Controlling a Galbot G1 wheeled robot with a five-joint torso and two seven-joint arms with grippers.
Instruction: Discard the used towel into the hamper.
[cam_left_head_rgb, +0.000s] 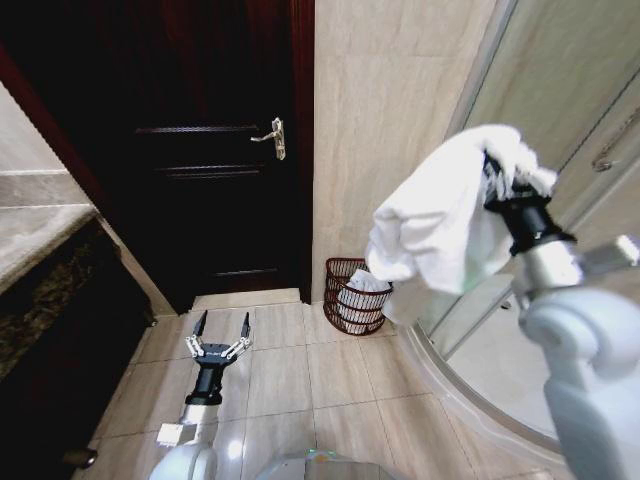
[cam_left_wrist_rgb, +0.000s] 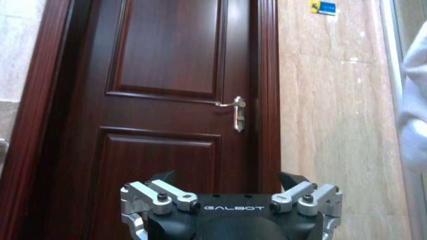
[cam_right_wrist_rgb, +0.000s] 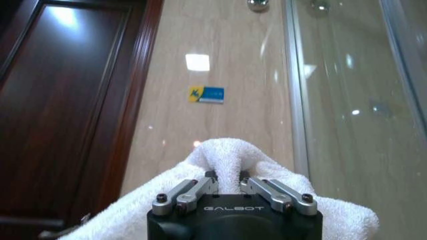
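A white towel (cam_left_head_rgb: 440, 220) hangs bunched from my right gripper (cam_left_head_rgb: 497, 182), held high in front of the shower glass. In the right wrist view the right gripper (cam_right_wrist_rgb: 227, 181) is shut on a fold of the towel (cam_right_wrist_rgb: 227, 155). The hamper (cam_left_head_rgb: 352, 296), a dark reddish-brown open-weave basket, stands on the floor against the beige wall, below and left of the towel, with something white inside it. My left gripper (cam_left_head_rgb: 220, 330) hangs low over the floor tiles left of the hamper, fingers spread open and nothing between them; the left gripper (cam_left_wrist_rgb: 230, 181) faces the door.
A dark wooden door (cam_left_head_rgb: 215, 150) with a metal handle (cam_left_head_rgb: 274, 138) is shut behind the left gripper. A curved glass shower enclosure (cam_left_head_rgb: 560, 90) fills the right side. A stone counter (cam_left_head_rgb: 40, 235) stands at the left. Beige floor tiles (cam_left_head_rgb: 330, 385) lie between.
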